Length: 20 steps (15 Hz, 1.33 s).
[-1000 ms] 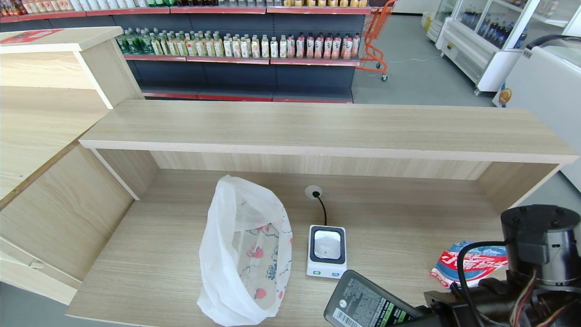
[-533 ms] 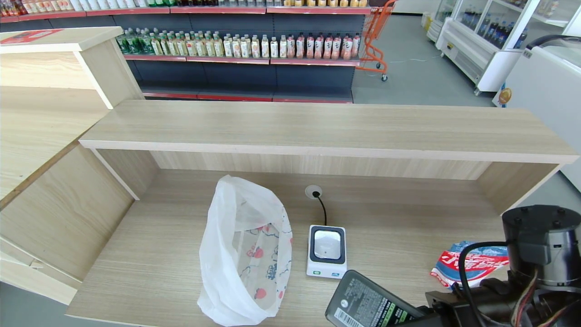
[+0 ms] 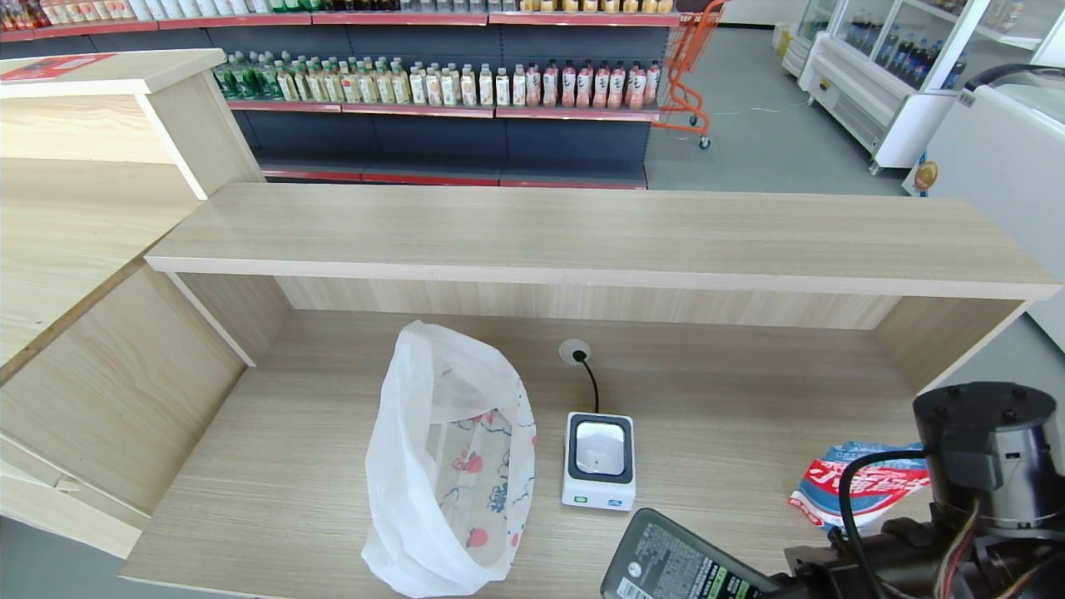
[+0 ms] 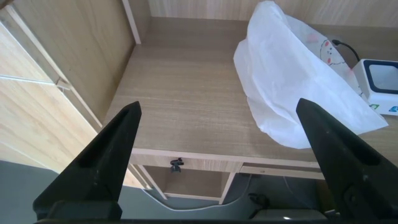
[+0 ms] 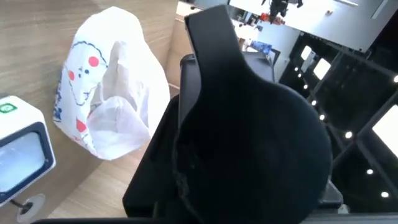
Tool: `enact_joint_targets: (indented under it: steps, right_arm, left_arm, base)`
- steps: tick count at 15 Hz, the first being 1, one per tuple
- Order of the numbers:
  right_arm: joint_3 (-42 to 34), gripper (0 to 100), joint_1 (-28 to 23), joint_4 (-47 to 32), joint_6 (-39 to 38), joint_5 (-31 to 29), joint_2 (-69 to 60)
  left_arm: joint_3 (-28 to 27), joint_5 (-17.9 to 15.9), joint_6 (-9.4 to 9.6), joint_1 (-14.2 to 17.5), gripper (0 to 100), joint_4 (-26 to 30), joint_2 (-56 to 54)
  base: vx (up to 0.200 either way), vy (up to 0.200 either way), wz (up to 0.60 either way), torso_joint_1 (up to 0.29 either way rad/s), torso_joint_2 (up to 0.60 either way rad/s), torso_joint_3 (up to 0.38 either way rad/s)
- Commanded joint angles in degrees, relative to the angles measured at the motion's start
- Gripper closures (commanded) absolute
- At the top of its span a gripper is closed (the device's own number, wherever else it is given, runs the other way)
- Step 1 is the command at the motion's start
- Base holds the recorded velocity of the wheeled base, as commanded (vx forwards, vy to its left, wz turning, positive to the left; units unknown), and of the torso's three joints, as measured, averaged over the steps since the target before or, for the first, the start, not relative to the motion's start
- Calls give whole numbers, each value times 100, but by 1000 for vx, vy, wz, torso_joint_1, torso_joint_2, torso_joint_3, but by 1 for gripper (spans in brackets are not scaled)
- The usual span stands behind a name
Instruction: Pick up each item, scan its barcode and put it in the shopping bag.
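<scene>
A white plastic shopping bag [image 3: 449, 457] lies open on the wooden counter [image 3: 749, 399], its mouth facing up and to the right. Just right of it sits a small white barcode scanner [image 3: 598, 459] with a dark window facing up. My right gripper [image 3: 778, 580] is shut on a flat black packet [image 3: 674, 566] with a printed label, held well above the counter's near edge, in front of the scanner. The packet [image 5: 236, 124] blocks much of the right wrist view, with the bag [image 5: 106, 93] and scanner [image 5: 18, 155] beyond. My left gripper [image 4: 221, 158] hangs open off the near-left corner, the bag [image 4: 292, 81] ahead.
A red and blue snack packet [image 3: 865, 482] lies at the counter's right, partly behind my right arm. A raised wooden ledge [image 3: 582, 233] runs along the back, with side walls at both ends. The scanner's cable [image 3: 589, 378] leads to a hole behind it.
The black packet and my right arm have barely moved. The bag, scanner and left gripper have not moved.
</scene>
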<state>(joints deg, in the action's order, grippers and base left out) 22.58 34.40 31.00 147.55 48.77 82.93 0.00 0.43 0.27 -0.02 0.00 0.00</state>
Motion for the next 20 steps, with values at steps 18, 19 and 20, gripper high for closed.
enact_joint_targets:
  steps: [18, 19, 20]
  right_arm:
    - [634, 100, -1586, -33, -16390, -2504, 461]
    - [704, 100, -1410, 169, -16592, -2715, 847]
    - [836, 100, -1208, 372, -16874, -2900, 1225]
  left_arm:
    - [0, 1, 8, 2, 0, 0, 9]
    - [0, 1, 0, -6, 0, 0, 9]
    - [0, 1, 8, -6, 0, 0, 9]
  base:
    - [0, 0, 0, 0, 0, 0]
    - [0, 0, 0, 0, 0, 0]
    - [0, 0, 0, 0, 0, 0]
